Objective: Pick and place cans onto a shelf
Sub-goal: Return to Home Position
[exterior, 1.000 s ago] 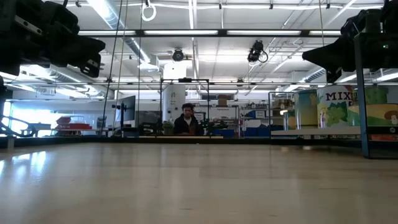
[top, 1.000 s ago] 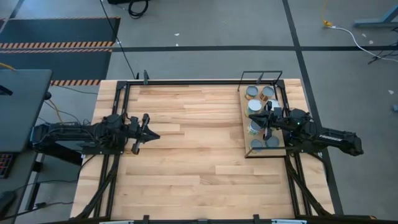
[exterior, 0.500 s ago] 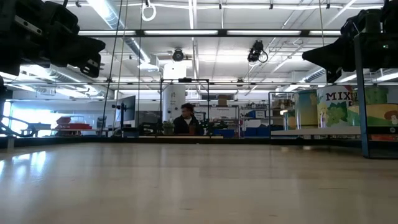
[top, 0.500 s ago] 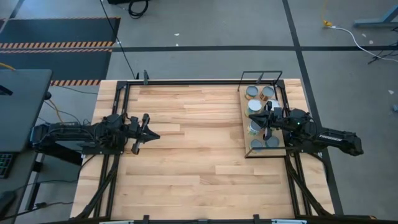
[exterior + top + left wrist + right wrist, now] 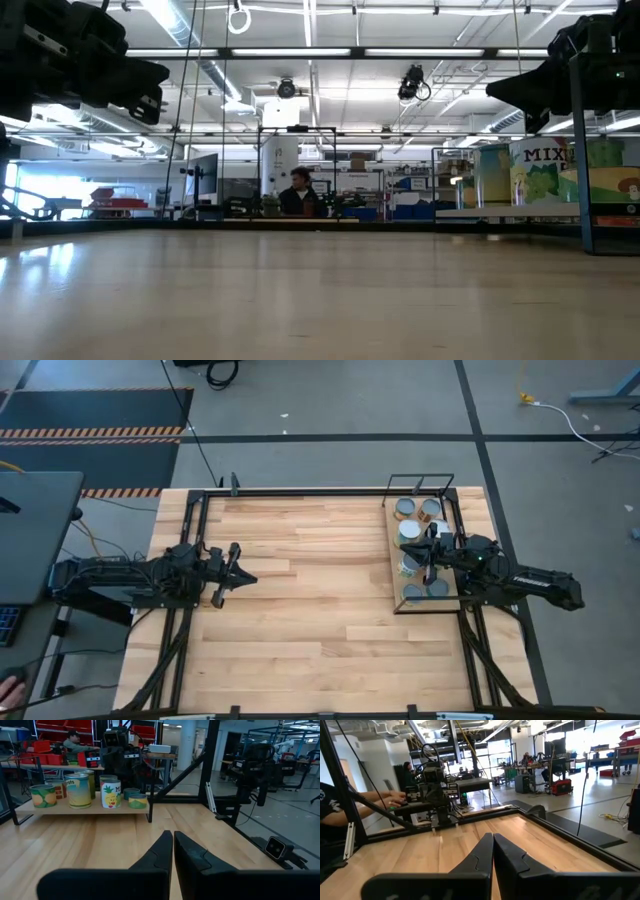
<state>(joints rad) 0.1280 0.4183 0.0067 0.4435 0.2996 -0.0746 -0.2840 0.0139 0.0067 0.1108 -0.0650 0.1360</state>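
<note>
Both pairs of jaws pressed together on nothing, and the cans on the shelf.

My left jaws sit finger against finger at the tip of my left arm (image 5: 110, 578), above the left part of the worktop (image 5: 320, 610) and pointing across it toward the shelf (image 5: 393, 550). My right jaws are closed the same way at the tip of my right arm (image 5: 530, 582), which reaches in over the shelf, above the cans (image 5: 405, 510). The shelf lies along the worktop's right edge, and the cans stand upright on it in a loose double row, silver tops up. From my left wrist their picture labels show. Beyond the worktop a person (image 5: 299, 193) sits at a bench, and in my right wrist view another's forearm (image 5: 370, 800) stretches out past the worktop's far end.
</note>
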